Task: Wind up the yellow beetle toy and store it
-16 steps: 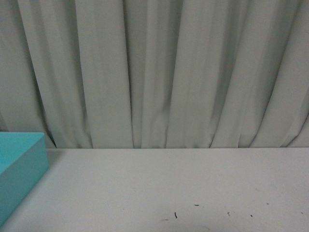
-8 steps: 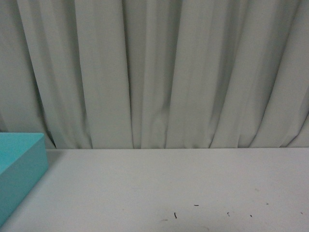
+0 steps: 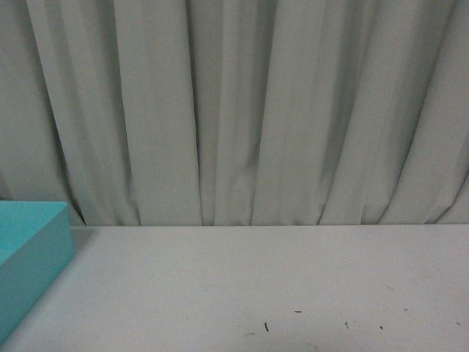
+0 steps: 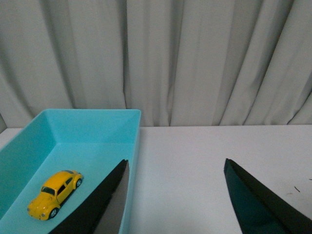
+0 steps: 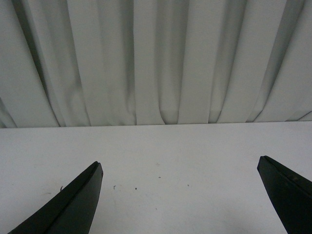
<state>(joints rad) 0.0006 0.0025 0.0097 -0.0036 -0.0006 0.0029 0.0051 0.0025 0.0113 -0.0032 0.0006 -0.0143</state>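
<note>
The yellow beetle toy lies on its wheels inside the turquoise box, seen in the left wrist view. My left gripper is open and empty, one finger over the box's right wall, the other over the white table. My right gripper is open and empty above bare white table. In the front view only a corner of the turquoise box shows at the left; the toy and both grippers are out of that view.
A white table with a few small dark specks runs back to a grey pleated curtain. The turquoise box stands at the table's left side.
</note>
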